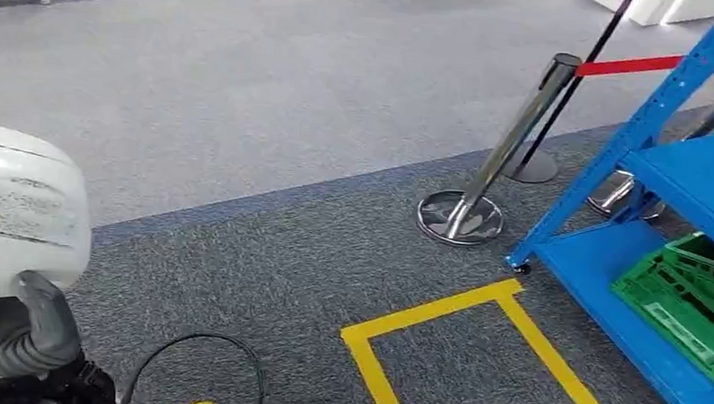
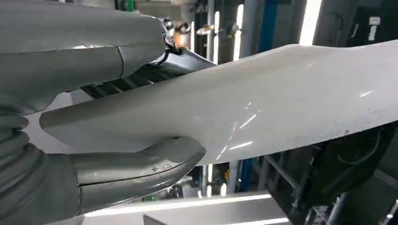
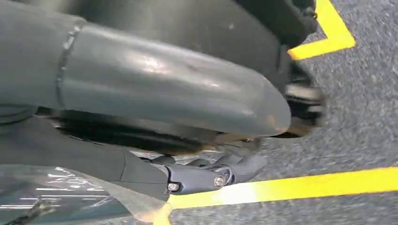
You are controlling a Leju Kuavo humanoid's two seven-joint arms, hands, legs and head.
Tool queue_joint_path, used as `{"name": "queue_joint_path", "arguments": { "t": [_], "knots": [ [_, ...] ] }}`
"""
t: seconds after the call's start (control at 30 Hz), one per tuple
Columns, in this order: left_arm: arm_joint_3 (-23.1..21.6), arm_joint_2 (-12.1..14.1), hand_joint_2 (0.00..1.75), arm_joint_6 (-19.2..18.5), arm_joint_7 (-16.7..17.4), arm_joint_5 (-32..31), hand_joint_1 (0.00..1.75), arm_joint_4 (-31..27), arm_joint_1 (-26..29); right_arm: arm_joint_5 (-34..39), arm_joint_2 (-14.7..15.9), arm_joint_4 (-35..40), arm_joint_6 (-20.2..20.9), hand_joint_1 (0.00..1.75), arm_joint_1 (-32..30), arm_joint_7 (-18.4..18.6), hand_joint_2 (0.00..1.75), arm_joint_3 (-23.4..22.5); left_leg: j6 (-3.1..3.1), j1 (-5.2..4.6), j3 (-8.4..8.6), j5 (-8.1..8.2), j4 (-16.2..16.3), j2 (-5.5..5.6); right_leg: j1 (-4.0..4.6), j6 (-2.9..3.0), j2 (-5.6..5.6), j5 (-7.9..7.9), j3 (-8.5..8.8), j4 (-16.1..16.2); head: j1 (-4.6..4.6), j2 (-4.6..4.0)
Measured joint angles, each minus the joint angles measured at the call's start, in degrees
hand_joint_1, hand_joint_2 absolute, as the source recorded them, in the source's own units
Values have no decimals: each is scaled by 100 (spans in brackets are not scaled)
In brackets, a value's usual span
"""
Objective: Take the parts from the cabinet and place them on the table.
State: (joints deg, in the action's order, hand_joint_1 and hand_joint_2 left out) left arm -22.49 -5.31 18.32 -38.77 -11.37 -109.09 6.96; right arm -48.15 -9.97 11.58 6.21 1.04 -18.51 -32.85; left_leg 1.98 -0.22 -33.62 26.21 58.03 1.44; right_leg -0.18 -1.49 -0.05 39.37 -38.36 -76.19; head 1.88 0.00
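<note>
While the left hand (image 2: 101, 154) grips a white curved part (image 2: 263, 108) between thumb and fingers, the carry to the table appears under way; no table is visible. Whether the right hand (image 3: 155, 93) holds anything cannot be told. Next: walk on without snagging the black cable (image 1: 196, 361). Beyond lie yellow floor tape (image 1: 440, 315), a chrome stanchion (image 1: 486, 177), and the blue cabinet (image 1: 701, 176) holding green crates (image 1: 689, 297).

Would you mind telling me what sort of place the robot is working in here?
Probably a workshop or test floor: grey carpet marked with yellow floor tape, a blue metal shelving rack holding a green crate, and chrome barrier posts with a red belt.
</note>
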Motion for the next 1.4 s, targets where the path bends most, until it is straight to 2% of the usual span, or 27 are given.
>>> {"name": "queue_joint_path", "arguments": {
  "t": [0.07,0.1,0.13,0.17,0.3,0.33,0.37,0.4,0.47,0.5,0.53,0.6,0.63,0.67,0.7,0.8,0.83,0.9,0.97,1.03,1.1,1.13,1.17,1.2,1.3,1.33,1.4],
  "knots": [
    [-2,20,175,-9,0,-92,175,0,16,-26,7,0,2,0,4,-70,0,0,-6,15,13,1,15,178,-20,-12,11,-417,123,410,-4,0],
    [-11,28,175,-18,0,-136,175,0,17,-42,13,0,7,0,6,-111,0,-2,-21,30,15,10,41,285,-47,-27,75,-745,342,939,-4,0],
    [-24,35,175,-31,0,-151,175,0,17,-57,15,0,15,0,9,-151,0,0,-54,46,11,30,75,357,-89,-47,251,-986,543,1419,-2,0],
    [-26,46,175,-50,0,-151,175,2,21,-79,15,-4,33,0,20,-188,0,4,-106,19,-22,56,127,417,-110,-75,562,-882,611,1578,2,0],
    [-28,68,175,-179,0,4,175,2,128,-89,11,-15,-11,0,46,-271,0,13,-229,58,-107,0,141,666,-84,63,371,-895,707,1646,-13,0],
    [-28,72,175,-233,0,28,175,4,163,-96,-7,-13,-31,0,52,-277,0,15,-244,60,-121,42,184,586,-116,109,271,-911,723,1675,-6,0],
    [-28,76,175,-282,0,40,175,4,176,-116,-7,-13,-35,0,56,-280,0,15,-269,26,-198,165,370,267,-104,145,208,-906,742,1691,-62,0],
    [-26,76,175,-343,0,24,175,7,178,-157,-15,-18,-33,0,52,-275,0,20,-296,27,-372,361,721,78,-89,162,111,-901,746,1693,-94,0],
    [-22,79,175,-444,0,2,175,28,236,-203,-13,-20,-28,0,31,-253,0,26,-316,39,-818,764,1659,-71,-58,191,-92,-879,744,1692,-92,0],
    [-4,85,175,-485,0,2,175,41,280,-218,-13,-17,-28,0,31,-245,0,28,-314,44,-941,812,1913,-77,-46,200,-179,-869,745,1692,-90,0],
    [13,94,175,-503,0,4,175,52,310,-229,-11,-17,-28,0,32,-238,0,28,-301,44,-921,722,1874,-78,-36,202,-254,-859,753,1692,-90,0],
    [50,100,175,-514,0,-15,175,59,352,-282,-13,-17,-11,0,39,-168,0,46,-241,29,-552,268,1150,-125,-14,207,-391,-828,789,1693,-90,0],
    [79,101,175,-520,0,-55,175,59,384,-330,-11,-17,-4,0,40,-94,0,79,-193,-1,-262,21,596,-272,-3,203,-452,-808,822,1697,-87,0],
    [107,107,175,-553,0,-50,175,59,411,-356,-13,-17,0,0,37,-42,0,112,-153,-69,-84,54,275,-603,8,193,-496,-786,842,1704,-83,0],
    [129,107,175,-579,0,-44,175,59,426,-365,-11,-17,-2,0,34,-6,0,125,-128,-111,-64,80,159,-626,54,150,-544,-758,840,1688,-105,0],
    [212,109,175,-621,0,7,175,55,546,-420,-11,-11,-22,0,44,90,0,140,-88,-112,-99,73,149,-441,58,94,-729,-756,915,1769,-81,0],
    [238,107,175,-638,0,13,175,52,566,-494,-9,4,-22,0,42,138,0,177,-44,-59,3,30,49,-349,73,46,-774,-712,942,1780,-72,0],
    [258,87,175,-660,0,18,175,55,560,-610,4,0,-13,0,58,186,0,278,14,-20,39,-5,-10,-245,43,22,-169,-442,730,1318,-39,0],
    [269,57,175,-660,0,11,175,59,584,-618,7,-9,-13,0,77,212,0,321,33,-19,35,5,-7,-106,39,-3,1,-89,253,414,-20,0],
    [284,52,175,-660,0,13,175,72,602,-618,7,-9,-15,0,80,232,0,358,32,-18,41,7,3,68,38,-27,9,-119,-9,59,-17,0],
    [315,44,175,-660,0,22,175,76,619,-621,9,-9,-22,0,82,241,0,369,12,-1,57,20,26,255,4,-55,46,-629,201,670,-15,0],
    [324,41,175,-658,0,13,175,76,618,-621,13,-9,-26,0,81,256,0,385,-16,15,58,39,53,343,-30,-69,151,-937,416,1194,-18,0],
    [330,35,175,-649,0,0,175,77,623,-625,13,-11,-28,0,68,262,0,398,-59,19,37,67,94,405,-82,-97,444,-1016,553,1535,-9,0],
    [339,33,175,-640,0,-13,175,76,614,-634,6,-37,-28,0,66,262,0,406,-90,-8,-27,87,177,482,-115,-99,727,-927,598,1658,0,0],
    [354,20,175,-634,0,-59,175,81,650,-632,9,-44,-42,0,66,256,0,411,-181,42,-95,23,150,687,-64,25,524,-925,646,1635,-18,0],
    [363,17,175,-625,0,-74,175,81,658,-632,2,-44,-46,0,63,245,0,411,-205,41,-116,41,178,737,-110,67,425,-941,671,1679,-18,2],
    [369,11,175,-608,0,-109,175,81,661,-634,2,-42,-59,0,28,238,0,409,-254,-5,-254,265,526,131,-90,132,241,-932,728,1707,-79,0]
  ]
}}
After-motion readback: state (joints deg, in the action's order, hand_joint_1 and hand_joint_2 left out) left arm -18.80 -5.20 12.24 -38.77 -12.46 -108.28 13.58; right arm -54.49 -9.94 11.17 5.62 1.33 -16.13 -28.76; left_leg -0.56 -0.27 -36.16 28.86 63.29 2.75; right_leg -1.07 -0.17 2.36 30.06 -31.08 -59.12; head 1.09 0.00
